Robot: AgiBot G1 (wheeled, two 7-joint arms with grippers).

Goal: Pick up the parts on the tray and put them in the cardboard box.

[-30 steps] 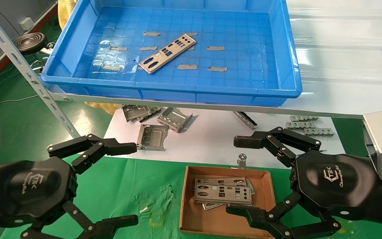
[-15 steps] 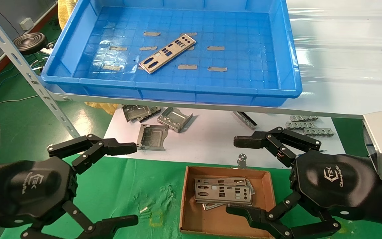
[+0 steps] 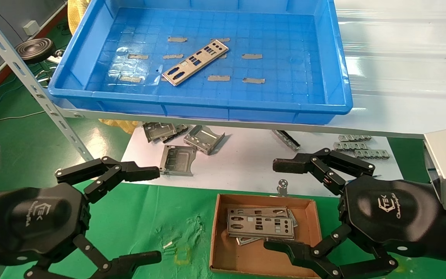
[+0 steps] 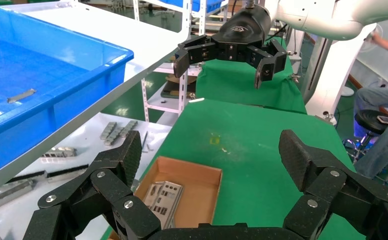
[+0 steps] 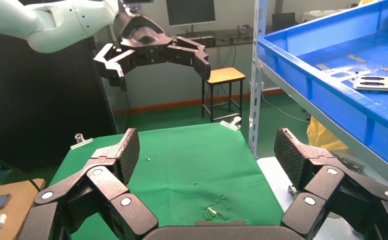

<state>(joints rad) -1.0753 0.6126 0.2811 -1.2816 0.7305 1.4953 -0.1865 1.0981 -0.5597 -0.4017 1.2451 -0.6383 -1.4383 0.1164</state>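
We see no change between the earlier pictures and now. Nothing shifts in the tray [image 3: 335,69] or the box [image 3: 316,221], and neither gripper moves.

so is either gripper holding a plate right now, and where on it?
Neither. The left gripper and right gripper are both open and empty; one plate lies in the tray.
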